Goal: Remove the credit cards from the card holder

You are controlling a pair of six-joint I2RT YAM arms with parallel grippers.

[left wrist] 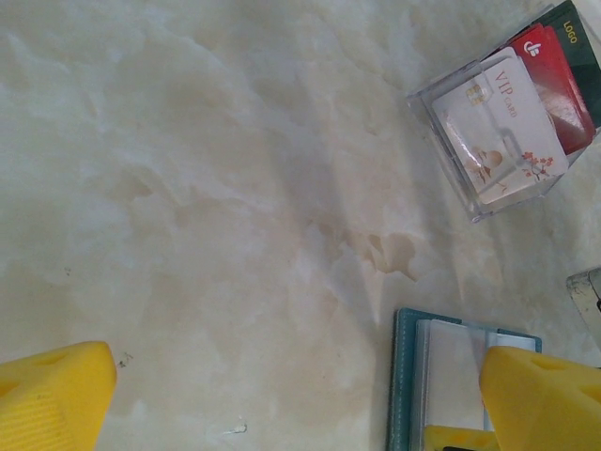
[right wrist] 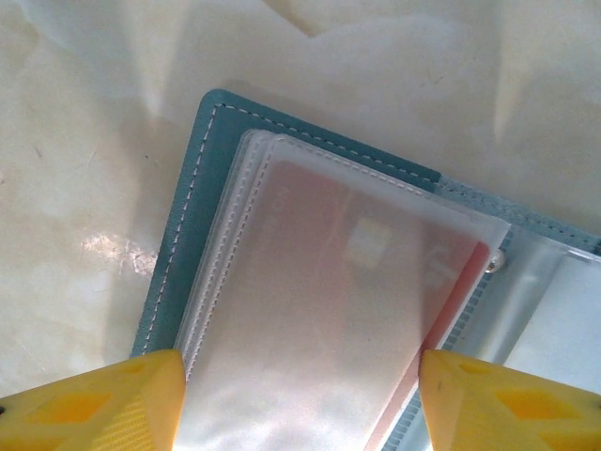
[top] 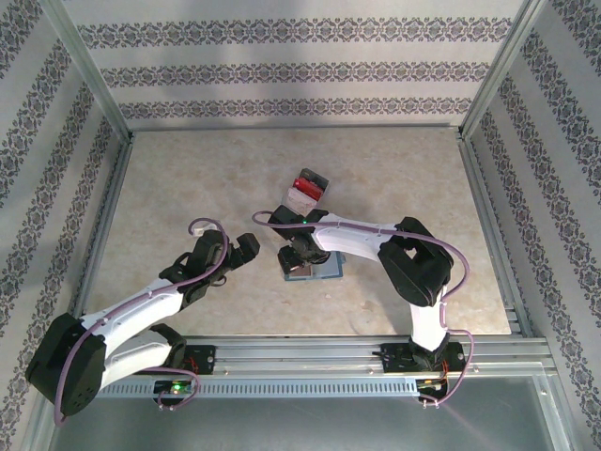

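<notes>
Card holder [right wrist: 202, 225] lay open on surface [left wrist: 235, 188] near clear card box [left wrist: 507, 113]; right pincer [right wrist: 300, 399] gaped empty over holder, left pincer [left wrist: 300, 399] open, empty too. Risk: closing could snag sleeve [right wrist: 310, 310], dragging holder.

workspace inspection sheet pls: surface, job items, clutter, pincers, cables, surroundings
surface: pale marbled table, small stain
job's things: teal card holder lying open, a reddish card inside its clear sleeve
clutter: clear box holding cards, beyond the holder
pincers: left pincer open over bare table; right pincer open, straddling the sleeve
cables: purple cable looped along each arm
surroundings: patterned walls, metal frame
</notes>
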